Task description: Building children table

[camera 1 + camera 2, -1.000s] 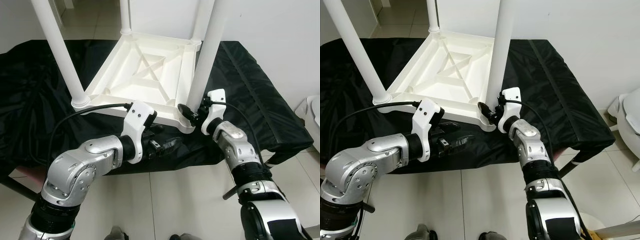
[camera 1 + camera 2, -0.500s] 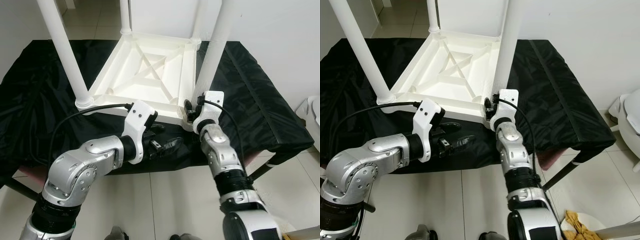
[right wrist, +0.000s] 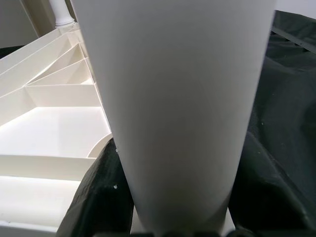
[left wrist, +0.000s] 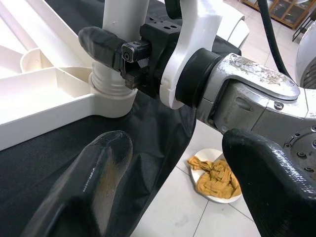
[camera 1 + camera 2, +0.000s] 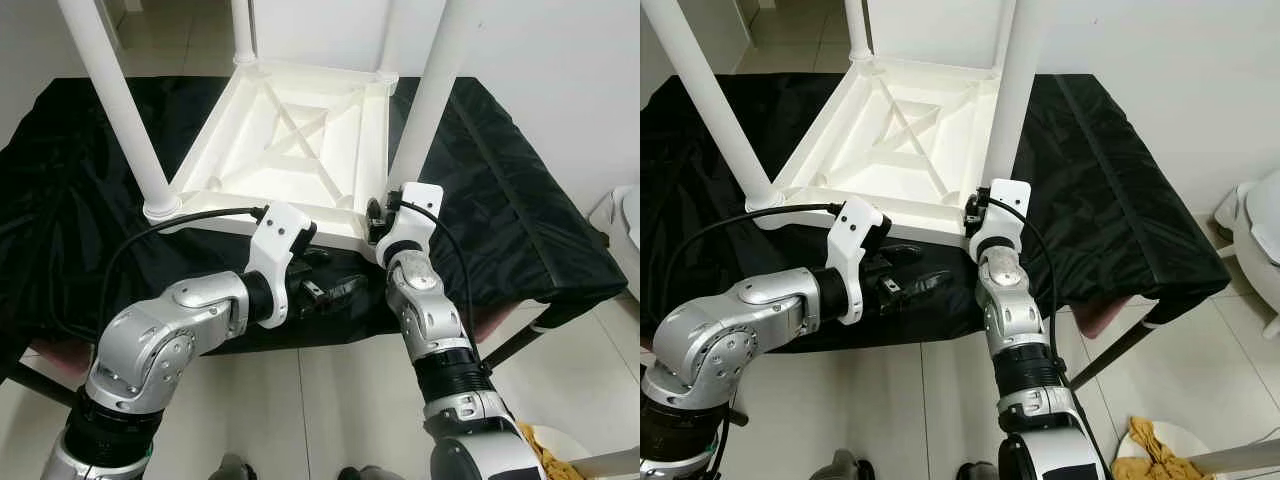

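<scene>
Right gripper (image 4: 111, 49): I'm seeing it pinching the table leg (image 5: 428, 95) just above its socket.
Left gripper (image 5: 335, 290): hovering spread, beside the upturned tabletop (image 5: 290, 140).

home room | tiled floor (image 5: 330, 400) — white walls (image 5: 560, 70) — black-draped table (image 5: 500, 200)

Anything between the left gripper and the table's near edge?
Nothing visible. The left gripper hangs open over the black cloth, just short of the upturned table top. The right gripper already clamps the near leg at its socket.

Table legs (image 5: 108, 110) cut off above
</scene>
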Available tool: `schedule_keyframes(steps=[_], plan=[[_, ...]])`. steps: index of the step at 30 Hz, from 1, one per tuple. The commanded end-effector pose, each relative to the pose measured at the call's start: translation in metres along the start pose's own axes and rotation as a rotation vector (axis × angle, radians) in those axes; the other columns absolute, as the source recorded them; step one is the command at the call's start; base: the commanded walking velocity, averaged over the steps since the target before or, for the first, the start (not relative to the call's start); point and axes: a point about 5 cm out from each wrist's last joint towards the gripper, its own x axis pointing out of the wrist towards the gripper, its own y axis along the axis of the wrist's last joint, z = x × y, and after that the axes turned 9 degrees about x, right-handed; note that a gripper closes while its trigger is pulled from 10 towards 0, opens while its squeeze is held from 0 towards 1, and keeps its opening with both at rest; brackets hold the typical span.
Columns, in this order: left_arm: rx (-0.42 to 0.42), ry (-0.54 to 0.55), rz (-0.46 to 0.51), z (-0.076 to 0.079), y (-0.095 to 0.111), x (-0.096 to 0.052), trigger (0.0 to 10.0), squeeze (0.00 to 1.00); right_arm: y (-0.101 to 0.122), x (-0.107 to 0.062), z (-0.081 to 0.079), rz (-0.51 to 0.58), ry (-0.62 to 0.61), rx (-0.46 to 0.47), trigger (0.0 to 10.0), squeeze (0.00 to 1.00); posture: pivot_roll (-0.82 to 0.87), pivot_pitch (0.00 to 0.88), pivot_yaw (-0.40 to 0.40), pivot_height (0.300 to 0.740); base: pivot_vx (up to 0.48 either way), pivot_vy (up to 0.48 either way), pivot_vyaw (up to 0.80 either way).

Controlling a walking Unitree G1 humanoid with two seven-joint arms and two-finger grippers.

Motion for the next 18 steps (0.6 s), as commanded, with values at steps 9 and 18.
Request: schedule_keyframes(steps=[9, 18], plan=[[0.004, -0.021, -0.003, 0.004, 0.000, -0.001, 10.0, 0.00, -0.012, -0.005, 0.026, -0.061, -0.030, -0.010, 10.0, 1.00, -0.02, 0.109, -0.007, 0.740, 0.000, 0.000, 0.00], [0.008, -0.023, -0.003, 0.004, 0.000, -0.001, 10.0, 0.00, -0.005, -0.003, 0.021, -0.048, 0.135, 0.009, 10.0, 1.00, -0.01, 0.098, -0.010, 0.740, 0.000, 0.000, 0.00]])
